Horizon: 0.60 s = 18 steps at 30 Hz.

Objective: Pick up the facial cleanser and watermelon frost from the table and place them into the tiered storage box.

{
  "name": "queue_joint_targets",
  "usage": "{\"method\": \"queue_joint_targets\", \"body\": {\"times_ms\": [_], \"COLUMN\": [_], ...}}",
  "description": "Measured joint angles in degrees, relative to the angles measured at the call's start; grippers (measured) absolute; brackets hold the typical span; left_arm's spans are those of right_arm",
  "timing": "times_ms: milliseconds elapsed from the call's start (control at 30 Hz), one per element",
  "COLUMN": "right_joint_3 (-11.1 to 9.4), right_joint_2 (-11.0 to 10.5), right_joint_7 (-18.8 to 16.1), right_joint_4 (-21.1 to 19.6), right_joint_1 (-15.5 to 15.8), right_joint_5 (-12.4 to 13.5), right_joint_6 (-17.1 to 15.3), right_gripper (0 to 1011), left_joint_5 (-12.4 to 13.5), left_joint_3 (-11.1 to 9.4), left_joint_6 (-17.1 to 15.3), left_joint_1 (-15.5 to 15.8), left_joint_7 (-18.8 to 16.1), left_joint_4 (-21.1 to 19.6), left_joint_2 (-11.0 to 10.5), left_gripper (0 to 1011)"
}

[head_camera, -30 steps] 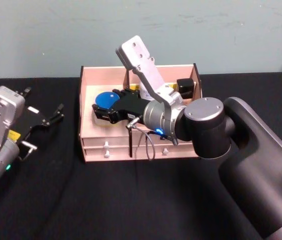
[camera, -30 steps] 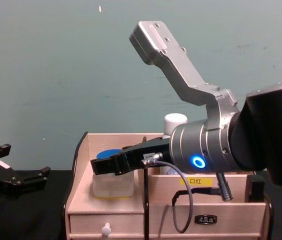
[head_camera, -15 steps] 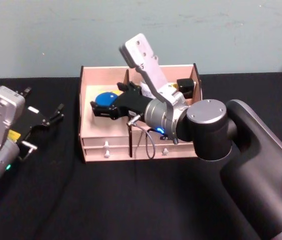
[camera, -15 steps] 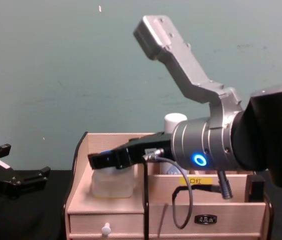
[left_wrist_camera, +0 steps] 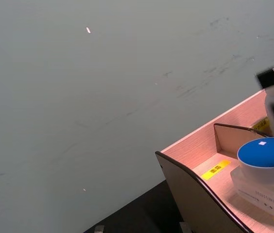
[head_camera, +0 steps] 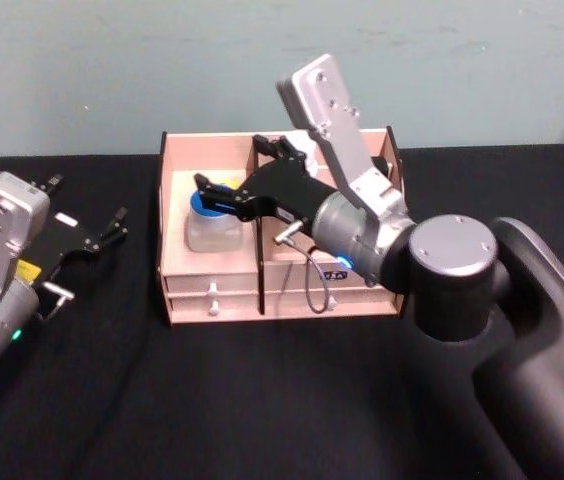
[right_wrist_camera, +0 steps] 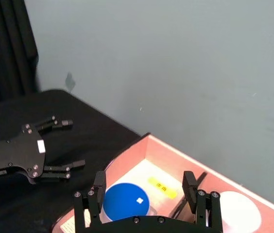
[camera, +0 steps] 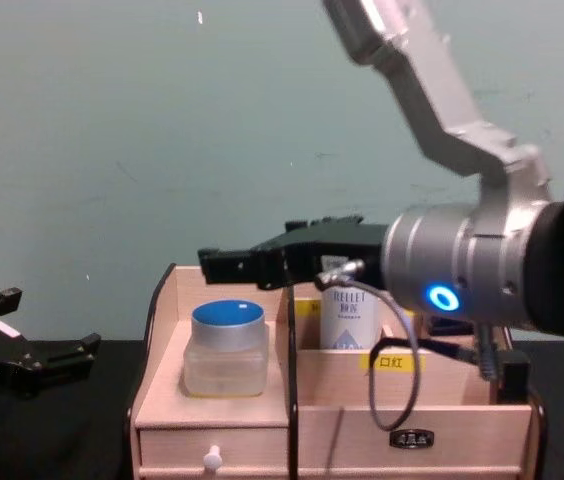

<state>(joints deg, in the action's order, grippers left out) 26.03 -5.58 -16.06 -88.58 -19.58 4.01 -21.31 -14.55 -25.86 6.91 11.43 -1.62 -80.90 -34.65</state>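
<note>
We see the clear jar w/ a blue round lid (head_camera: 210, 222) standing upright in the left compartment of the pale wooden tiered storage box w/ dark-edged sides (head_camera: 212, 290), by a yellow label. In the chest view that jar (camera: 227, 348) sits above the small white-knobbed drawer (camera: 212, 459), and a white cylindrical bottle w/ printed lettering (camera: 350, 318) stands upright in the next compartment over, past the dark divider. The box rests on the black cloth-covered table (head_camera: 262, 400), backed by a teal wall.

The right gripper (head_camera: 205, 190) hangs just above the jar, apart from it; in the right wrist view its black fingers (right_wrist_camera: 97, 191) are spread wide w/ nothing between them, the blue lid visible below.

The left gripper (head_camera: 120, 224) sits parked well to the left of the box, low over the table, fingers apart & holding nothing.
</note>
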Motion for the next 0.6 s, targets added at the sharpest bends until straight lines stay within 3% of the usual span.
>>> {"method": "queue_joint_targets", "body": {"times_ms": [267,400,600], "right_joint_3": [-2.53,-5.31,-10.07], "right_joint_2": [-2.42,-2.42,-1.00], "right_joint_7": [2.93,8.51,14.19], "right_joint_4": [-8.26,-11.37,-12.41], "right_joint_1": [6.15,9.87,13.13], "right_joint_5": [-0.94,-3.82,-5.20], "right_joint_6": [5.39,10.05,13.07], "right_gripper": [1002,1002,1002], "left_joint_5": [0.00,0.00,0.00], "left_joint_3": [0.00,0.00,0.00], "left_joint_6": [0.00,0.00,0.00], "left_joint_1": [0.00,0.00,0.00], "left_joint_7": [0.00,0.00,0.00], "left_joint_4": [0.00,0.00,0.00], "left_joint_2": [0.00,0.00,0.00], "left_gripper": [1001,1001,1001]}}
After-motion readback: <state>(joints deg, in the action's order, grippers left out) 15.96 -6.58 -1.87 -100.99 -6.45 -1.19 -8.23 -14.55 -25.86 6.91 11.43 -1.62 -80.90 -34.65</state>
